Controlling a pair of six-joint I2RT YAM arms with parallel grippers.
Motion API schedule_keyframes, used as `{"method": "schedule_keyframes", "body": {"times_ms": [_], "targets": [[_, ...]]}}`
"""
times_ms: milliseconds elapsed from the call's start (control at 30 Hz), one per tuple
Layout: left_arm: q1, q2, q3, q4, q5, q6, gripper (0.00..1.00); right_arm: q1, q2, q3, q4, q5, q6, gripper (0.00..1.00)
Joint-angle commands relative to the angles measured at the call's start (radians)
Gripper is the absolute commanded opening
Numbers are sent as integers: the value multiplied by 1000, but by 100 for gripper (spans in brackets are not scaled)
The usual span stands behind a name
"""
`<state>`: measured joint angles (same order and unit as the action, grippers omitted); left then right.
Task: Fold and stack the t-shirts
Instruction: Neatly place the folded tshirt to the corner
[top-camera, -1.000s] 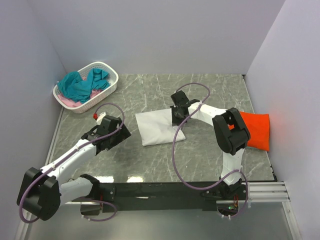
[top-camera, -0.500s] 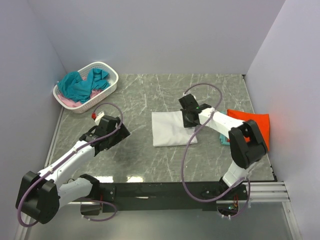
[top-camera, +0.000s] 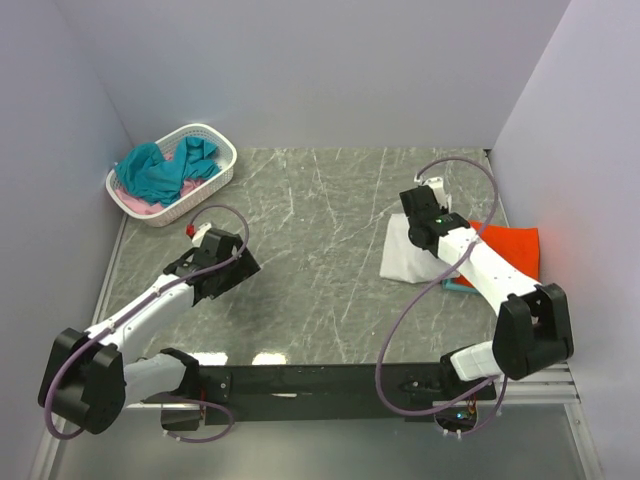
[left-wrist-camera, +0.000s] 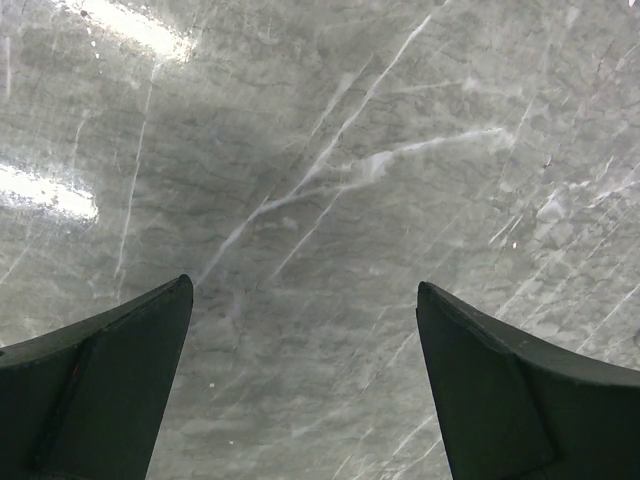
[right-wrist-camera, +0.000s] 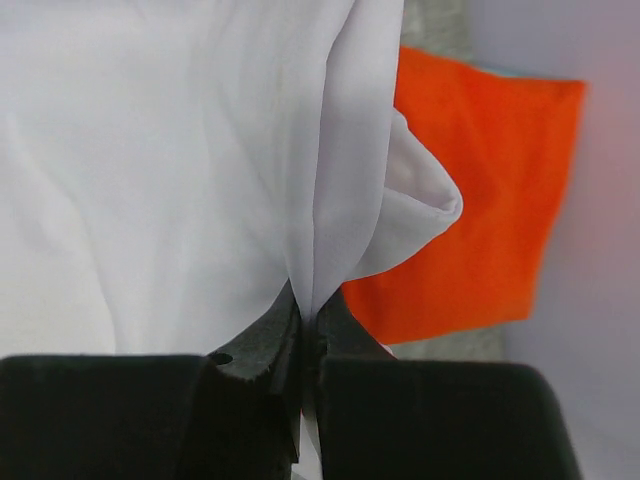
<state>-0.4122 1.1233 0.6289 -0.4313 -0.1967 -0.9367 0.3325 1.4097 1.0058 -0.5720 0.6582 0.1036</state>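
The folded white t-shirt (top-camera: 408, 255) hangs from my right gripper (top-camera: 428, 222) at the right of the table, next to the folded orange-red t-shirt (top-camera: 510, 258). In the right wrist view the gripper (right-wrist-camera: 308, 312) is shut on a pinch of the white t-shirt (right-wrist-camera: 150, 180), with the orange-red t-shirt (right-wrist-camera: 480, 200) beyond it. A teal edge (top-camera: 455, 283) peeks out under the orange-red one. My left gripper (top-camera: 225, 268) is open and empty over bare marble; its fingers (left-wrist-camera: 110, 370) stand wide apart.
A white perforated basket (top-camera: 215, 180) at the back left holds teal shirts (top-camera: 160, 170) and a pink one (top-camera: 132, 203). Walls close in on the left, back and right. The black rail (top-camera: 330, 380) runs along the near edge.
My right gripper has dragged the white t-shirt from the table's middle to the right, up beside the orange-red t-shirt. My left arm has barely moved.
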Motion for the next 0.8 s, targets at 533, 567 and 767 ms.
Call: {"method": "schedule_keyframes", "body": {"times_ms": [533,567,767], "targets": [[33,78,110,52,39,68,99,-199,-90,253,-209,166,-128,0],[36,88,114,52,39,70,99,-202,-97,266,-225,150,-121,0],[47,95,112,78,56,85,99,-246,-161,318,-267,-4,-120,0]]}}
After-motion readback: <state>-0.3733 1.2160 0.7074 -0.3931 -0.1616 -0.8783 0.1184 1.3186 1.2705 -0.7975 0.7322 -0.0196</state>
